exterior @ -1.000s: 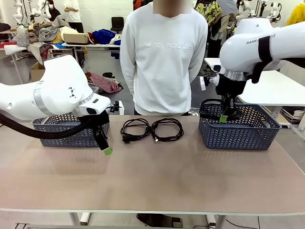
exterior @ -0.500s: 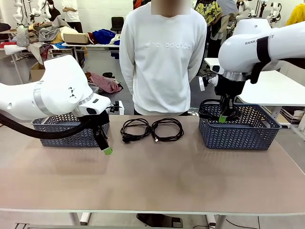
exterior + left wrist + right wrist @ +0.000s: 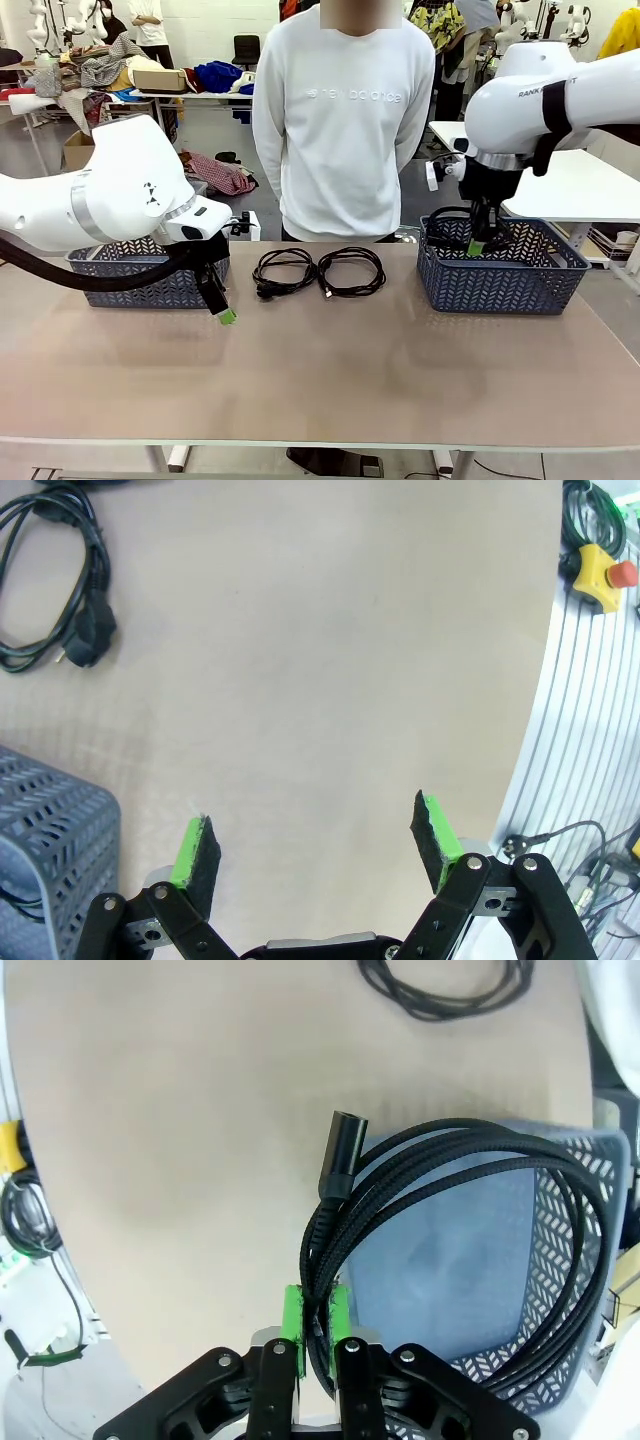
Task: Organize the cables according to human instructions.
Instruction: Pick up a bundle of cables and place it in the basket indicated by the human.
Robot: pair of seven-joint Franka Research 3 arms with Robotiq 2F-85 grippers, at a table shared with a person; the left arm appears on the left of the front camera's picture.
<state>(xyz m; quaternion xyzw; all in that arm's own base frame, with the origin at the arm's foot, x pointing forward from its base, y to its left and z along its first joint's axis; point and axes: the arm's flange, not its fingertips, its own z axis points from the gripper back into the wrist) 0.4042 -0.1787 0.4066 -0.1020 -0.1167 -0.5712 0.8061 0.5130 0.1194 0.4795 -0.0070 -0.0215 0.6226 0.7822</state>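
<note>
1. My right gripper (image 3: 316,1322) pinches a cable (image 3: 345,1160) over the basket (image 3: 505,280).
2. My left gripper (image 3: 312,825) is spread above the table (image 3: 350,370).
3. Two coils (image 3: 283,270) lie side by side at the table's far edge.

Cables (image 3: 316,268) on table (image 3: 330,380) between left basket (image 3: 130,287) and right basket (image 3: 500,282).

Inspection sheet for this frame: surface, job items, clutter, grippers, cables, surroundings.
Surface: tan table, near side bare.
Job's things: left coil and right coil lie at the far middle; third cord hangs above the right basket's edge; left basket far left.
Clutter: nothing seen.
Grippers: left gripper open above bare table; right gripper shut on the third cord.
Cables: left arm's black hose crosses before the left basket.
Surroundings: person at the far edge; clothes piles behind.
</note>
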